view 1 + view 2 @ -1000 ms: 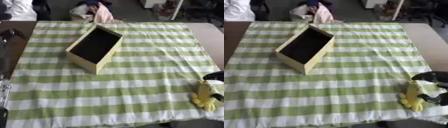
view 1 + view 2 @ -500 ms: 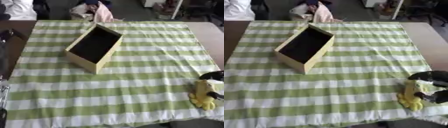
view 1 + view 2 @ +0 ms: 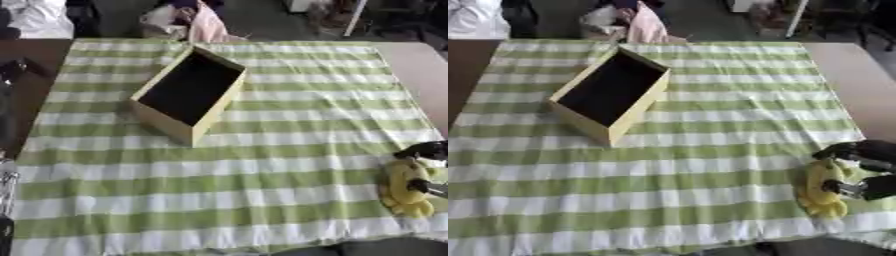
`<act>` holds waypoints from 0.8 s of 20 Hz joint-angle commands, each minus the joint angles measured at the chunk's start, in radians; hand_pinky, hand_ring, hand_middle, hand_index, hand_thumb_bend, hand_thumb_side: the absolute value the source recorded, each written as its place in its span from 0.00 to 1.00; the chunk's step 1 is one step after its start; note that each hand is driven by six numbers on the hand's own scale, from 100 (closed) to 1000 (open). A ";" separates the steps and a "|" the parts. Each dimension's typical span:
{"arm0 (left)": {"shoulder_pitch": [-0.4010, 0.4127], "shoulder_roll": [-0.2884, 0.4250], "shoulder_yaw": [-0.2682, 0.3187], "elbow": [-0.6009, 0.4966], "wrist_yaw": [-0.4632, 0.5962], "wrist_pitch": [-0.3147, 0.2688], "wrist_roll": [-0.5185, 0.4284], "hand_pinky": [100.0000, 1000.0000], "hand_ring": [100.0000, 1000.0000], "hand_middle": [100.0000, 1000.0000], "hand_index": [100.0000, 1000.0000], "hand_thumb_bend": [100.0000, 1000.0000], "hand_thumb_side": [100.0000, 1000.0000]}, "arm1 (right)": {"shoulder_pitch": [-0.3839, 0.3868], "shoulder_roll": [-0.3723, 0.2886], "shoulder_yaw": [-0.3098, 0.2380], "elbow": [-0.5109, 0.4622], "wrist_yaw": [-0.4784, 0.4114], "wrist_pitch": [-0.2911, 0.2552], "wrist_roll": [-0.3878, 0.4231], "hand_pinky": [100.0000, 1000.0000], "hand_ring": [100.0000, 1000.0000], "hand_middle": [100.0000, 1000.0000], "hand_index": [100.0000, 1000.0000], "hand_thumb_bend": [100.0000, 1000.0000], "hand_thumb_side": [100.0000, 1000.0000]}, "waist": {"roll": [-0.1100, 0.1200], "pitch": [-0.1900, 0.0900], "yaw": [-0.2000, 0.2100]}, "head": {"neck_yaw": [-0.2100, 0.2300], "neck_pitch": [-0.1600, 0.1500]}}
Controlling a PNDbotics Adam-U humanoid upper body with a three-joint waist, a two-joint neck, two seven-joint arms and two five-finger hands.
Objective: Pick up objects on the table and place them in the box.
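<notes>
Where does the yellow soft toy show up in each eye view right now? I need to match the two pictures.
Left eye view: the yellow soft toy sits at the lower right, close to the picture's right edge, with the right hand curled round it.
Right eye view: it lies lower right, further from the edge.
Shared landmark: the open yellow box on the green striped cloth, upper left of the toy.

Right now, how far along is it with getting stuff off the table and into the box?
Nothing looks done yet: the box shows only a dark inside with nothing visible in it. In hand: the right hand is curled around the yellow soft object at the near right edge of the striped cloth. Left: lift it, carry it to the box and drop it in.
</notes>
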 commanded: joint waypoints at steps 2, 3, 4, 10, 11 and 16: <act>-0.013 0.015 0.005 -0.019 0.004 0.001 -0.002 0.39 1.00 0.92 0.66 0.00 0.72 | 0.004 -0.040 -0.011 0.018 -0.020 -0.060 0.098 0.79 0.75 0.82 1.00 0.11 0.88 | 0.001 -0.008 -0.002 | -0.003 0.006; -0.013 0.015 0.004 -0.019 0.004 0.001 -0.003 0.39 1.00 0.92 0.66 0.00 0.72 | 0.009 -0.043 -0.013 0.021 -0.028 -0.057 0.106 0.79 0.75 0.82 1.00 0.12 0.88 | 0.001 -0.007 -0.003 | -0.002 0.006; -0.013 0.016 0.005 -0.019 0.004 0.001 -0.003 0.39 1.00 0.92 0.66 0.00 0.72 | 0.013 -0.047 -0.016 0.023 -0.034 -0.054 0.113 0.79 0.75 0.82 1.00 0.12 0.88 | 0.001 -0.007 -0.003 | -0.001 0.006; -0.012 0.015 0.006 -0.019 0.003 0.001 -0.002 0.39 1.00 0.92 0.65 0.00 0.72 | 0.028 -0.053 -0.025 0.020 -0.058 -0.040 0.138 0.75 0.72 0.80 1.00 0.10 0.84 | 0.002 -0.008 -0.005 | 0.000 0.006; -0.012 0.015 0.006 -0.019 0.003 0.000 -0.002 0.39 1.00 0.92 0.65 0.00 0.72 | 0.030 -0.052 -0.026 0.019 -0.060 -0.038 0.140 0.74 0.71 0.80 1.00 0.10 0.83 | 0.002 -0.007 -0.005 | -0.001 0.006; -0.014 0.014 0.006 -0.019 0.003 -0.001 -0.002 0.39 1.00 0.92 0.65 0.00 0.72 | 0.031 -0.042 -0.028 0.009 -0.069 -0.028 0.144 0.66 0.66 0.70 1.00 0.09 0.81 | 0.005 -0.005 -0.006 | -0.003 0.006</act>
